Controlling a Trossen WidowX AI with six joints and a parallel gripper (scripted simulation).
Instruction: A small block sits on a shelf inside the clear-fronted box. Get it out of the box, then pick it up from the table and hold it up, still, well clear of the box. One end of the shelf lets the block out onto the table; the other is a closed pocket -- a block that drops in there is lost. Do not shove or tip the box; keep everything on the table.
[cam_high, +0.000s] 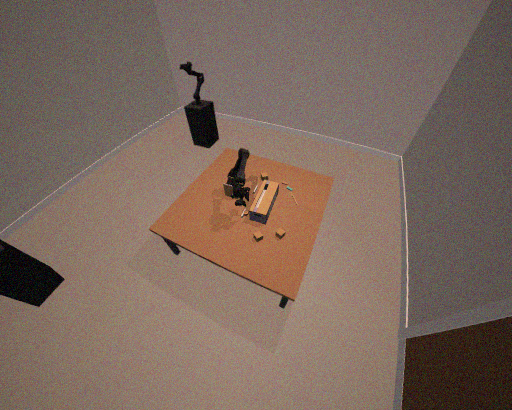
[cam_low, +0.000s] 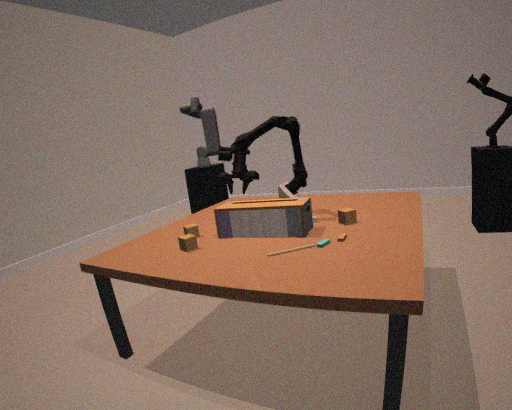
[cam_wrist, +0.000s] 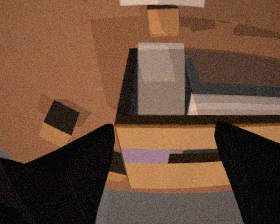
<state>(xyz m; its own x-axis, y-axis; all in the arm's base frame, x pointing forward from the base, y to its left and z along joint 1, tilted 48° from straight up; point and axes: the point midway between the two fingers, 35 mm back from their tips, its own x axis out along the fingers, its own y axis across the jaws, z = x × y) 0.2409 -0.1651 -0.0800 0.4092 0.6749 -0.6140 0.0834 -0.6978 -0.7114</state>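
The gripper (cam_high: 243, 200) (cam_low: 238, 189) (cam_wrist: 165, 131) has its fingers well apart, with nothing between them. It hangs above the table (cam_high: 235, 252) (cam_low: 280, 272) (cam_wrist: 45, 45), higher than the box (cam_high: 265, 201) (cam_low: 260, 222) (cam_wrist: 175, 175), and touches neither (the exterior view shows daylight under both fingertips).

Seen from the wrist, the slotted top of the box lies below and between the two black fingers, and a pale grey open-topped piece (cam_wrist: 161, 90) stands beyond the fingertips, at the side of the box. Farther out past it, a small tan block (cam_wrist: 163, 21) rests on the table outside the box, right by a white strip (cam_wrist: 162, 2). That seems to be the task's block (I can't be sure from its looks alone), out of the fingers' grip.

A darker-sided cube (cam_wrist: 60, 120) lies on the table to the left of the fingers in the wrist view, apart from them. On the far side of the box from the gripper are a thin stick (cam_high: 294, 199) (cam_low: 292, 250) and a teal piece (cam_high: 289, 188) (cam_low: 323, 243), both on the table.
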